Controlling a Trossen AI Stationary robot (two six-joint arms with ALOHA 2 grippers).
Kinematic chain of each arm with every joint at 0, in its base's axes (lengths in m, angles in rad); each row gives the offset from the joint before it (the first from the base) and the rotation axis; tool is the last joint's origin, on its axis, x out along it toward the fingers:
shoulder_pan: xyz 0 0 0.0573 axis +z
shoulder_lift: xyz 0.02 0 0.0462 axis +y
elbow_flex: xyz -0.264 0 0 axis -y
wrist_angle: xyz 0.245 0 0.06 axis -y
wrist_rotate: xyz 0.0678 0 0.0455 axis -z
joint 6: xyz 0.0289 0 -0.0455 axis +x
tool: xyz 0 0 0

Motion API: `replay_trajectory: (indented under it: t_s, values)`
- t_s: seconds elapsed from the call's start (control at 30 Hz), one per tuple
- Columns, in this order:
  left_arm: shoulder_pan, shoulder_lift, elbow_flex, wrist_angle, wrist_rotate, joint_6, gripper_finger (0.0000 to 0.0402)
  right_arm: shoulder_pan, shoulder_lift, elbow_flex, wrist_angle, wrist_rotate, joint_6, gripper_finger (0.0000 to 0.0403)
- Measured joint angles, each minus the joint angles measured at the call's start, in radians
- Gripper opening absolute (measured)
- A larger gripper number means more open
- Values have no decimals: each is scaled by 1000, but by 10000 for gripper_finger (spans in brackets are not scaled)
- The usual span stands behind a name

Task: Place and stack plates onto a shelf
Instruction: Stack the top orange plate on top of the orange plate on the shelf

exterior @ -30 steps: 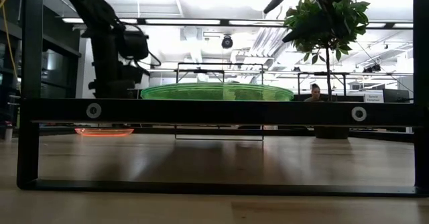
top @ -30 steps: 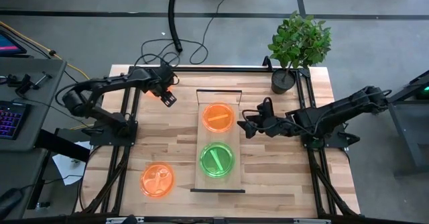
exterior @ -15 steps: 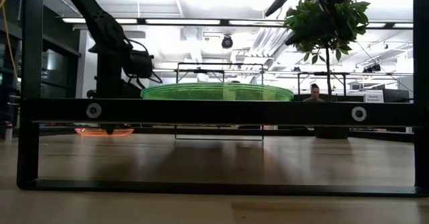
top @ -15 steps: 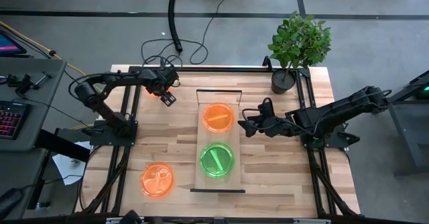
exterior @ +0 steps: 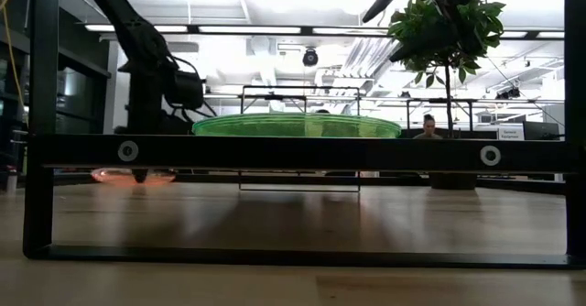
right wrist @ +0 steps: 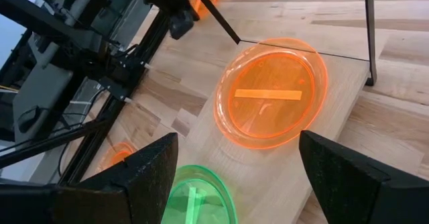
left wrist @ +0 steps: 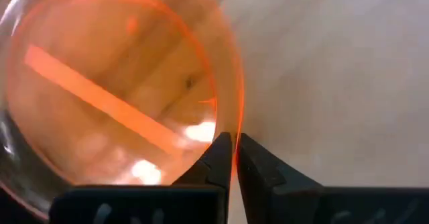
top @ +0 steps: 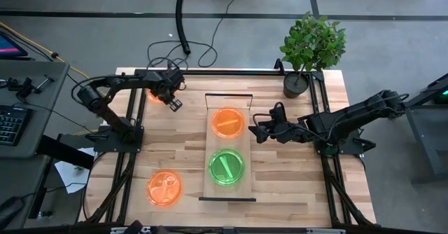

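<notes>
While the left gripper point(left wrist: 233, 158), now dropped to the bench's far-left corner, pinches the rim of an orange plate point(left wrist: 114, 96), ready for the shelf point(top: 228, 150), the right gripper point(top: 256, 130) waits splayed beside it.

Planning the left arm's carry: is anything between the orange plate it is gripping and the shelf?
Nothing visible. The left tool pinches the rim of an orange plate at the table's far left; bare tabletop lies between it and the shelf. The right tool waits on the shelf's other side.
</notes>
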Motion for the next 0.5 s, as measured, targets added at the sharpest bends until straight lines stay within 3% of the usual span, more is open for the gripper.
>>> replay_trajectory:
  t_s: [0.5]
  values:
    - [-154,-489,160,-283,51,-122,0,0,0,0,10,-4,-29,293]
